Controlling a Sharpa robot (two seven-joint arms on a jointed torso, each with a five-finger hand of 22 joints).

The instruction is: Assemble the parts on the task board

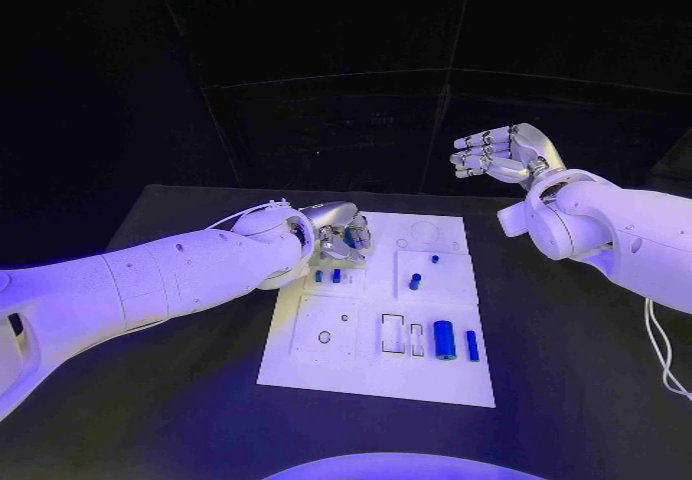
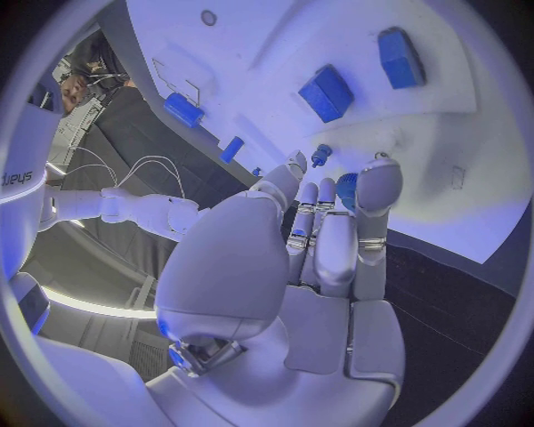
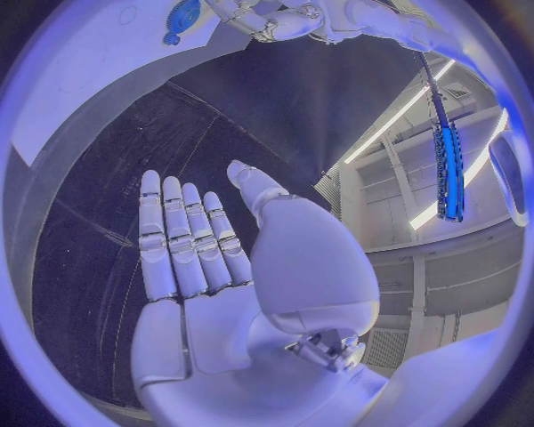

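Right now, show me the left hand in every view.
Head view: left hand over the task board's far left part.
Left wrist view: mid-picture, fingers toward the board.
Right wrist view: at the rim, over the board.
Shared landmark: the white task board.

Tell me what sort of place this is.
Probably a robotics lab or demo booth. A white task board with small blue parts lies on a black table against a dark backdrop, worked by a left hand and a raised right hand.
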